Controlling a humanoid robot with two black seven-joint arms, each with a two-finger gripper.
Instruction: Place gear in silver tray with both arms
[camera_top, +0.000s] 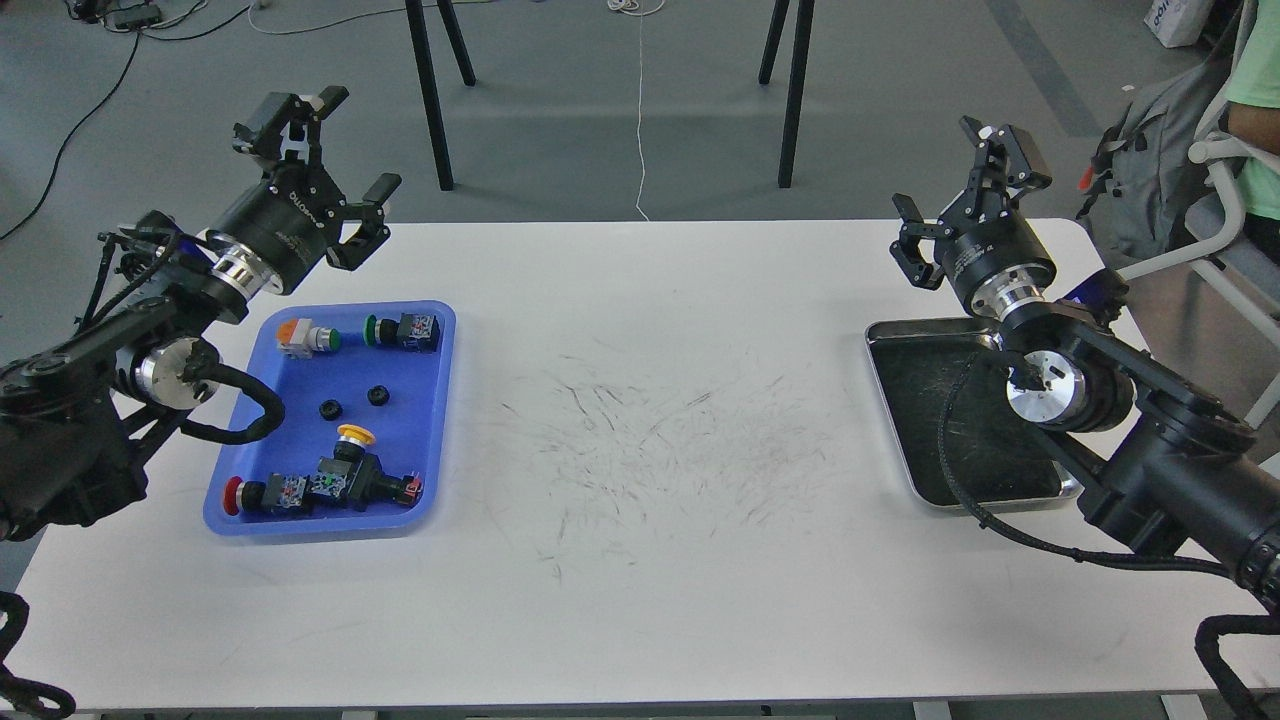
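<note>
Two small black gears (378, 396) (330, 409) lie side by side in the middle of the blue tray (441, 400) at the table's left. The silver tray (920, 420), with a dark scratched floor, sits at the right edge of the table and holds nothing that I can see; my right arm covers part of it. My left gripper (332, 165) hangs open above the far left corner of the blue tray, holding nothing. Above the silver tray's far edge, my right gripper (952, 198) is open too and holds nothing.
Several push-button switches with orange, green, yellow and red caps lie in the blue tray around the gears. The white table (650, 450) is scuffed in the middle. Stand legs (430, 100) rise behind the table; a chair and backpack (1150, 170) are at the far right.
</note>
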